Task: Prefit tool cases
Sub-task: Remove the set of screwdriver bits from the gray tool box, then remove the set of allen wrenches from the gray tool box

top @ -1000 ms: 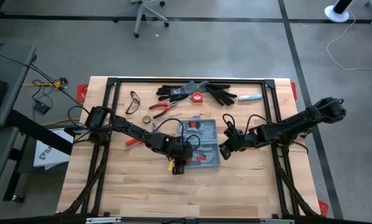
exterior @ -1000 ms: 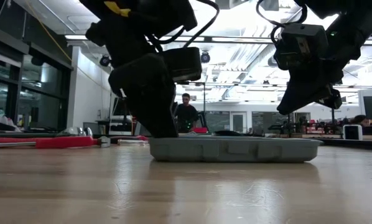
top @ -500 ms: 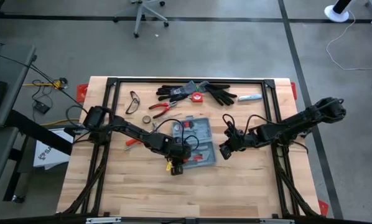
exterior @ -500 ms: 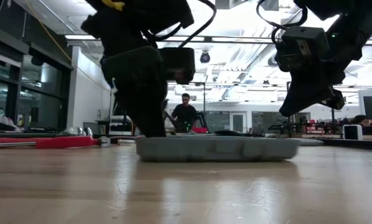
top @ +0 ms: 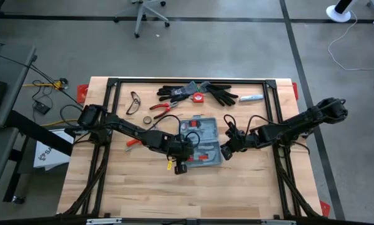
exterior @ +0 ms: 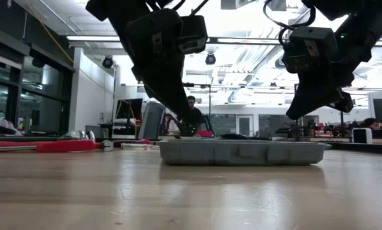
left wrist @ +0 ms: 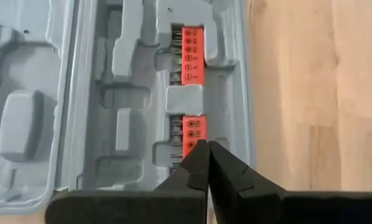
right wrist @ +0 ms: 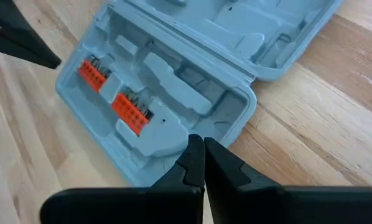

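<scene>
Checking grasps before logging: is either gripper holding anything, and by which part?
Nothing is held. The left gripper and right gripper are both shut empty above the open tool case.

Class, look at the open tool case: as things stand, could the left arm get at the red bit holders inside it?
Probably yes. The left gripper, jaws shut, hangs right over the open tool case, beside the red bit holders. Nothing covers them; it would need to open first.

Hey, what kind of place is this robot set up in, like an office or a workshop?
Probably a robotics lab or workshop. The wooden table stands on a bare concrete floor, hand tools such as pliers lie beside an open tool case, and the low view shows a large open room with ceiling strip lights.
</scene>
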Controlling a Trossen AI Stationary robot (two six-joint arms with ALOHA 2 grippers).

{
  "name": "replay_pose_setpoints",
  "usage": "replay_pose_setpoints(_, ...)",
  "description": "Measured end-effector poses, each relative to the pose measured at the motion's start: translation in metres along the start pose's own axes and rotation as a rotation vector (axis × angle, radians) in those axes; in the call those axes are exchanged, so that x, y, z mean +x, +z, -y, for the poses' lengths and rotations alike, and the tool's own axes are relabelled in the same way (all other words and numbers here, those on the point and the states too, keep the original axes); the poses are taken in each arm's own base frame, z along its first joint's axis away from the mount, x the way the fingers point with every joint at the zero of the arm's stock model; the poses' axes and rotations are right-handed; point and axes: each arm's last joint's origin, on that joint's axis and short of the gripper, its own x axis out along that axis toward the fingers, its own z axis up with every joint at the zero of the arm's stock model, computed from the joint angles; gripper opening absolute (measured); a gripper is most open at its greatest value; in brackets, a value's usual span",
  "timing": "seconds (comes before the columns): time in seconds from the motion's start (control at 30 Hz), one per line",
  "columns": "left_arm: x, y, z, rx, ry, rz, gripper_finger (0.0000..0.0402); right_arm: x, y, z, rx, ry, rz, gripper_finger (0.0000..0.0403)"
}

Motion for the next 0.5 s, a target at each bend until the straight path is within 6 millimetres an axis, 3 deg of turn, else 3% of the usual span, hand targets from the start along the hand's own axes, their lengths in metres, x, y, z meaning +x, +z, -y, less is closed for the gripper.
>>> replay_pose_setpoints(0.3, 0.004, -0.001, 0.000, 0.009, -0.003, -0.005, 0.0000, 0.000, 0.005, -0.008, 0.019, 0.079, 0.045, 0.0000)
replay_pose_setpoints(0.5, 0.016, 0.000, -0.002, -0.002, -0.026, 0.002, 0.0038, -0.001, 0.008, -0.016, -0.047, 0.180, 0.063, 0.0000)
